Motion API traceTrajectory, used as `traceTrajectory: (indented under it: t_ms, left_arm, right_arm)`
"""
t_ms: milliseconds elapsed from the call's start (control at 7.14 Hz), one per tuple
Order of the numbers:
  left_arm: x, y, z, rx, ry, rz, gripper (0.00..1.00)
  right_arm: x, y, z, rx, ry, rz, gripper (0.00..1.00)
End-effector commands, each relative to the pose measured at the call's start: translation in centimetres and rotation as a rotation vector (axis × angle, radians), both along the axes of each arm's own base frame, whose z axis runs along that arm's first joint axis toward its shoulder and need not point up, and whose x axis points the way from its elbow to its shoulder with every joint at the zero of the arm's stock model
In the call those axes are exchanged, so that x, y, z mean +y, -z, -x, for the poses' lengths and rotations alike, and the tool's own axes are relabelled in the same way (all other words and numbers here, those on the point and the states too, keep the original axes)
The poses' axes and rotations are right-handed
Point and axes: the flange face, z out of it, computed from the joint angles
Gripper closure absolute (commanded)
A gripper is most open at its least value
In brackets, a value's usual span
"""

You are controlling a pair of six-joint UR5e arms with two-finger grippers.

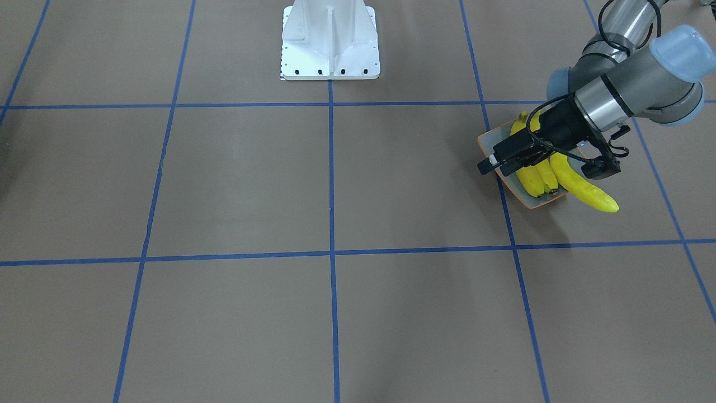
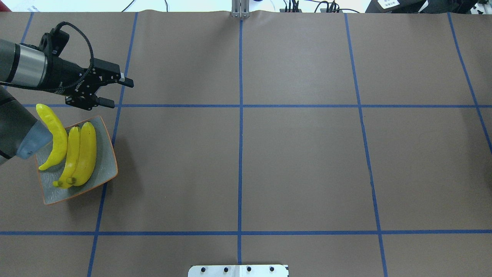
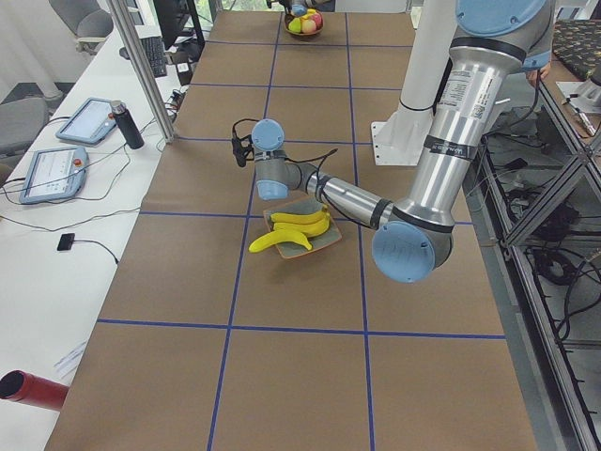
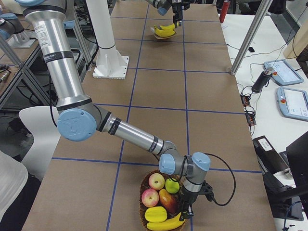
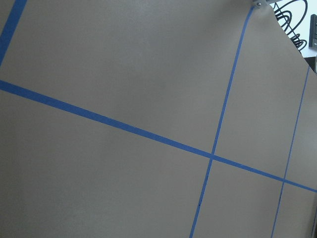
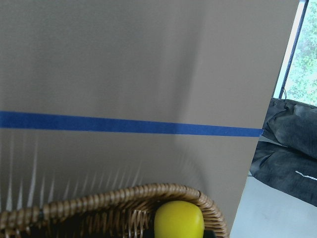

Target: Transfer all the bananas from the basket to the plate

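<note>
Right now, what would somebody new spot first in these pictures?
Three bright yellow bananas lying on the grey-blue plate at the robot's left end of the table. The left gripper hovers just beyond them, jaws open and empty. At the other end, a wicker basket holds fruit and one more banana, with the right gripper down by it.

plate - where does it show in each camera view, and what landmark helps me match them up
exterior front-facing: plate right of centre, upper half.
overhead exterior: plate far left, mid-height.
exterior left: plate at the centre.
exterior right: plate top centre, far and small.
left wrist-mounted: not in it.
right wrist-mounted: not in it.
Landmark: the white robot base, seen in all four exterior views.
</note>
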Motion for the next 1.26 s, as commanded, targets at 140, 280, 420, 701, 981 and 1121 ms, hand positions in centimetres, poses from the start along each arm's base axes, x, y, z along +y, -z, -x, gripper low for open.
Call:
traceTrajectory:
  t_ms: [140,280,420,701,981,1121]
  left_arm:
    - [0.0,0.0,0.0,0.000,0.000,-0.001,0.00]
    - [0.0,0.0,0.0,0.000,0.000,-0.001,0.00]
    - [0.0,-0.1,-0.1,-0.001,-0.002,0.000,0.00]
    - [0.2,-0.3,-0.6,-0.004,-0.010,0.004,0.00]
    - [0.0,-0.8,-0.7,-0.009,-0.010,0.012,0.00]
    - [0.0,-0.8,-0.8,-0.011,-0.011,0.014,0.00]
  right_arm:
    - [-0.9,0.9,0.0,0.004,0.002,-0.020,1.00]
    - [-1.2,1.5,0.0,0.010,0.006,-0.035,1.00]
    - [-1.5,2.2,-0.1,0.027,0.011,-0.055,1.00]
    - [-2.0,3.6,-0.5,0.026,0.001,-0.077,1.00]
    - [-2.1,4.5,-2.6,0.026,-0.035,-0.095,1.00]
    - [-1.6,5.0,-4.3,0.024,-0.055,-0.107,1.00]
